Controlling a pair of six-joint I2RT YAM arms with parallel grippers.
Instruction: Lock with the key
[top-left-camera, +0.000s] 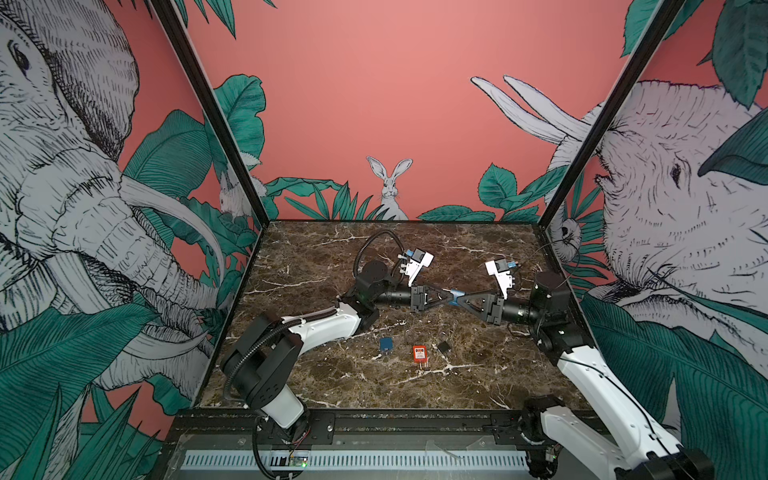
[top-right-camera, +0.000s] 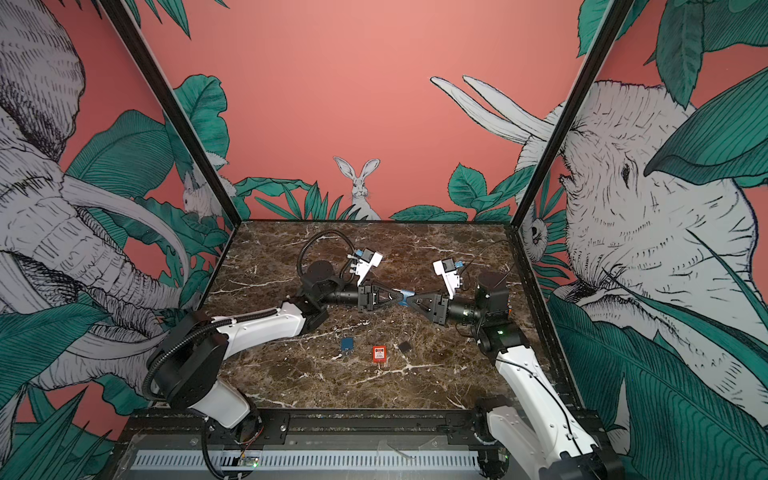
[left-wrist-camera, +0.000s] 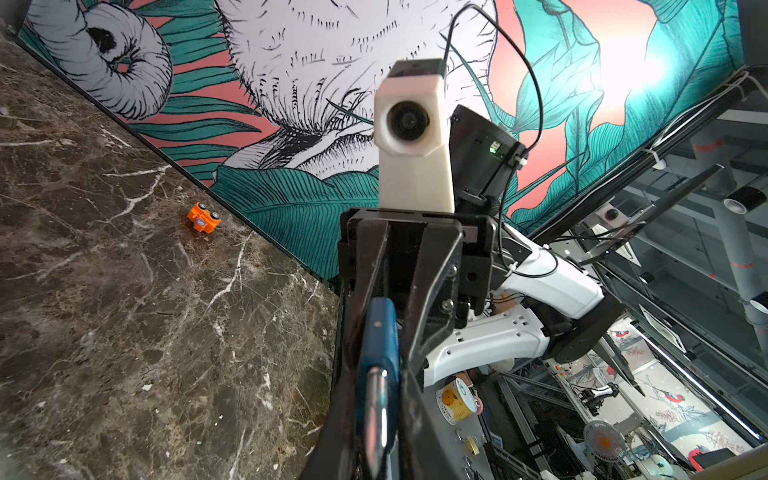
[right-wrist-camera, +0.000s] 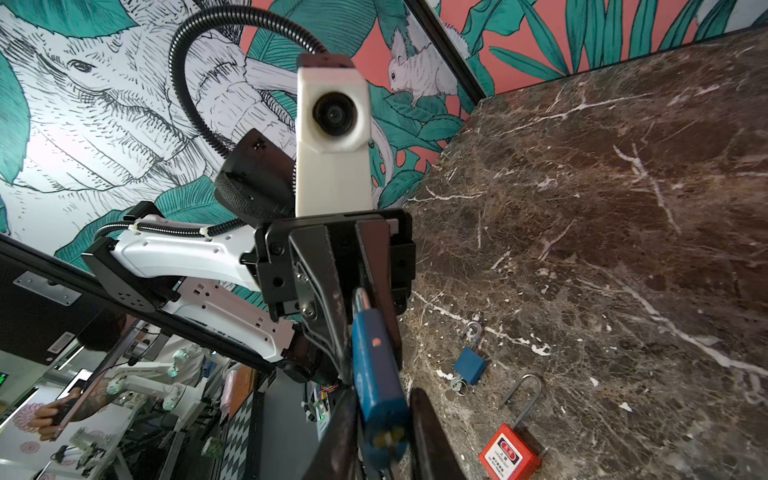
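Right wrist view, red padlock (right-wrist-camera: 509, 455), "LOCKOUT" label

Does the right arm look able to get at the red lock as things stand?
Likely yes: the red lock lies open on the table, nothing over it. But the right gripper is at the raised blue lock with the left gripper.
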